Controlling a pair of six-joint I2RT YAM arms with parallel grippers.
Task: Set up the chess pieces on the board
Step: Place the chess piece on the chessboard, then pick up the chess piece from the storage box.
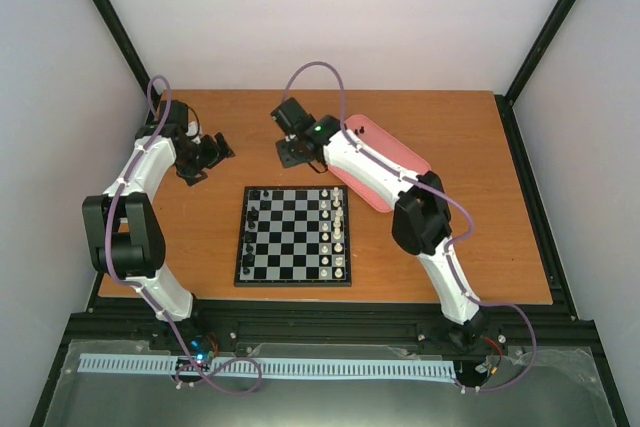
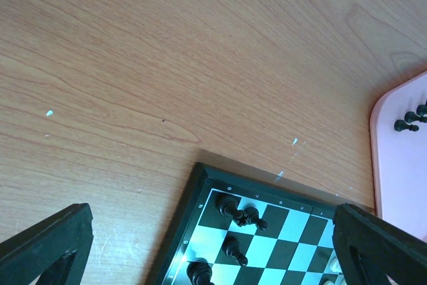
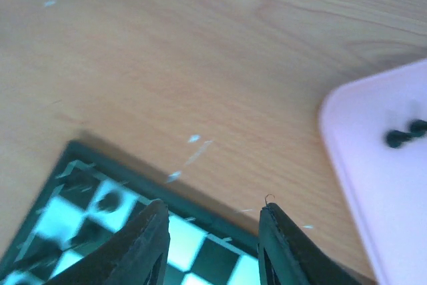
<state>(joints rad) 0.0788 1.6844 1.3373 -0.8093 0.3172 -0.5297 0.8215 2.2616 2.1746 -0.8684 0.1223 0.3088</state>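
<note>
While your left gripper [image 2: 210, 221] hangs wide open off a far corner of the board [image 1: 293, 235], your right gripper [image 3: 213, 210] shows parted, empty jaws near the pink tray [image 1: 372, 133].

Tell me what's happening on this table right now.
Two robot arms are setting up a chess set. The board sits in the middle of the table, with white pieces lined along its right side and a column of black pieces on its left. Loose black pieces lie in the pink tray beyond the far right corner. The right hand hovers just past the board's far edge, jaws apart and empty. The left hand hangs wide open at far left, holding nothing.
</note>
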